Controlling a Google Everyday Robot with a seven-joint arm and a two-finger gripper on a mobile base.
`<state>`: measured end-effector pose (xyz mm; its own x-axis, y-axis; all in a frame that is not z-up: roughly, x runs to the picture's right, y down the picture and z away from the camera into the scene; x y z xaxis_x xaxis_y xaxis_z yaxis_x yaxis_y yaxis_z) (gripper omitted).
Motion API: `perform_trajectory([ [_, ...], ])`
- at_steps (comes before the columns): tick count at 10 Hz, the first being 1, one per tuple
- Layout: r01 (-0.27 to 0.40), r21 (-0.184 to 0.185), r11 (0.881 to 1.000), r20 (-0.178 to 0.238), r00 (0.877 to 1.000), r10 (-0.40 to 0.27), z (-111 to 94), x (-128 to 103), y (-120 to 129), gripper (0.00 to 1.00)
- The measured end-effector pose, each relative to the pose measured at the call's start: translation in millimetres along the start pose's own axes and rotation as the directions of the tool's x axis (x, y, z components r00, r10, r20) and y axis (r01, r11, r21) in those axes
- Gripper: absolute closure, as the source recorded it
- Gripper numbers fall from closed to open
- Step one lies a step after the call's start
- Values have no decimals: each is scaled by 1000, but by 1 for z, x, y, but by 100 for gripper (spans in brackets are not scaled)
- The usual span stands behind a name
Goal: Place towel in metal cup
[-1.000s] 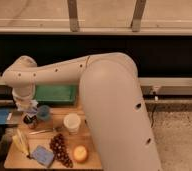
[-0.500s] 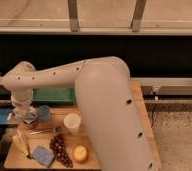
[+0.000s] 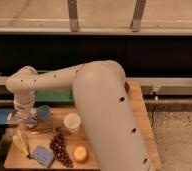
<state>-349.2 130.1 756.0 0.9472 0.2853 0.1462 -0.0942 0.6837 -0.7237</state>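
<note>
My gripper (image 3: 27,118) hangs at the end of the white arm over the left part of the wooden table (image 3: 139,125), just left of a blue cup (image 3: 43,112). A pale whitish lump, which looks like the towel (image 3: 30,121), sits right at the gripper's tip. I cannot tell whether it is held or lying there. The metal cup is hidden under the gripper and wrist.
A white cup (image 3: 72,121) stands mid-table. Dark grapes (image 3: 59,148), an orange fruit (image 3: 80,153), a flat blue pad (image 3: 41,155) and a banana (image 3: 21,142) lie along the front. A green object (image 3: 54,95) is at the back. The bulky arm covers the table's right half.
The wrist and gripper have come down a little toward the table's left side. The objects on the table have not moved.
</note>
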Motion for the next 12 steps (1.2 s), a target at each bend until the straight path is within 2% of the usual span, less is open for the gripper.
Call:
perform_trajectory([
  [3,2,-18,1000,5,1000,-2,2,-2,4,43],
  [4,3,-20,1000,7,1000,-3,2,-2,5,40],
  [9,2,-6,1000,10,1000,-2,-6,-2,5,40],
  [12,-29,64,997,13,1000,28,-32,6,-9,40],
])
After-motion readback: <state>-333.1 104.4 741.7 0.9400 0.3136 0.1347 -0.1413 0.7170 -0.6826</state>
